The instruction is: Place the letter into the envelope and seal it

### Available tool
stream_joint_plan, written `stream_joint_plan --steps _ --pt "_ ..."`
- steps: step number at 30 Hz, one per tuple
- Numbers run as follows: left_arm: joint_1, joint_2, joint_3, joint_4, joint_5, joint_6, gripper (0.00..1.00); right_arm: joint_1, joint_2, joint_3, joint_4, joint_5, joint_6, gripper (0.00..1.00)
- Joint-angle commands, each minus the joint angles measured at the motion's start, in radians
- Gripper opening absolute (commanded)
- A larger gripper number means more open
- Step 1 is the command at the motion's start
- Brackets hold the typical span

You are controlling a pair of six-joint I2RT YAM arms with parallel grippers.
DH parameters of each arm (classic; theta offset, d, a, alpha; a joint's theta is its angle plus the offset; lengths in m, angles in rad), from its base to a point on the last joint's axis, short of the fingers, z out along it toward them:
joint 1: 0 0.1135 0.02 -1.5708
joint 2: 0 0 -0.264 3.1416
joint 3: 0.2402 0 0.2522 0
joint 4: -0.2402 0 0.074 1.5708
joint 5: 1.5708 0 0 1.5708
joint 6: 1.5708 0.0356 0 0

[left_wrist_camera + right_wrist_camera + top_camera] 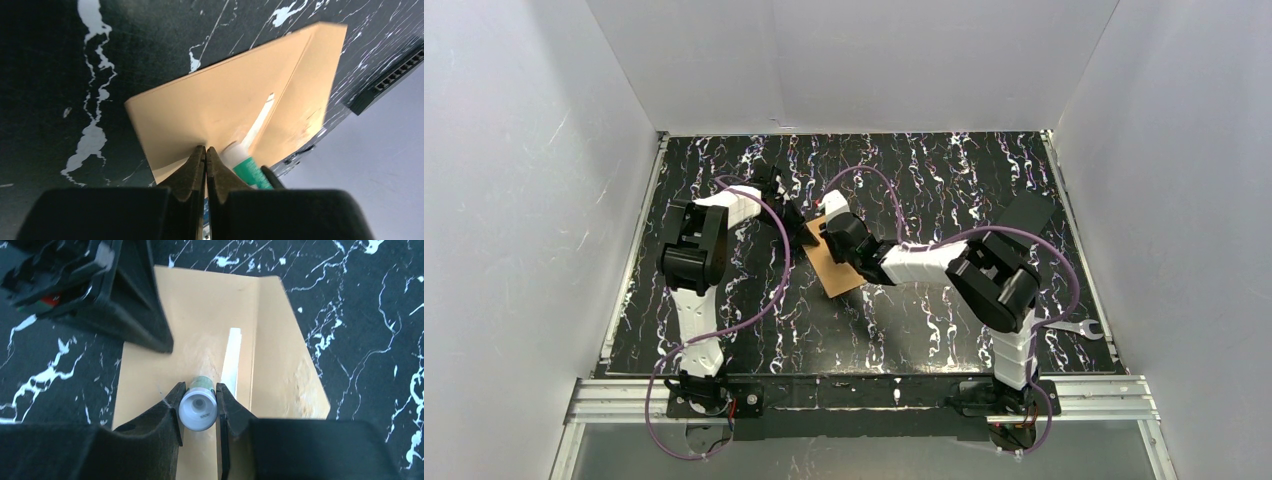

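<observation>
The orange-brown envelope [839, 272] [200, 310] lies flat on the black marbled table, its flap [287, 365] folded open to one side. A narrow white strip [232, 357] runs along the flap's fold. My right gripper [199, 386] is shut on a glue stick [198, 407] [250, 170] with a white end and a green label, held tilted over the envelope's middle. My left gripper [205, 148] is shut at the envelope's edge, and its tips press down on the paper. The letter is hidden.
A metal wrench [1079, 328] lies at the table's right edge. White walls close in the table [944, 180] on three sides. Both arms meet over the envelope, left of the table's centre.
</observation>
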Motion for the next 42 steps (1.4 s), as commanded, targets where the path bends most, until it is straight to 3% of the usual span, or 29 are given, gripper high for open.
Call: stream_joint_plan --steps 1,15,24,32,42 --pt "-0.009 0.041 -0.023 0.027 -0.176 -0.109 0.0 0.002 -0.044 -0.055 -0.242 -0.059 -0.008 0.01" --pt "-0.024 0.062 -0.043 0.025 -0.272 -0.193 0.0 0.003 -0.104 -0.096 -0.289 -0.214 -0.047 0.01" --pt "-0.027 0.07 -0.017 -0.004 -0.243 -0.098 0.0 -0.009 0.03 0.017 -0.258 0.006 -0.004 0.01" --pt "-0.027 0.093 0.016 -0.03 -0.222 -0.051 0.0 -0.017 0.082 0.102 -0.245 0.055 0.015 0.01" --pt "-0.027 0.102 0.04 -0.027 -0.294 -0.134 0.0 -0.009 -0.077 -0.037 -0.283 -0.215 -0.027 0.01"
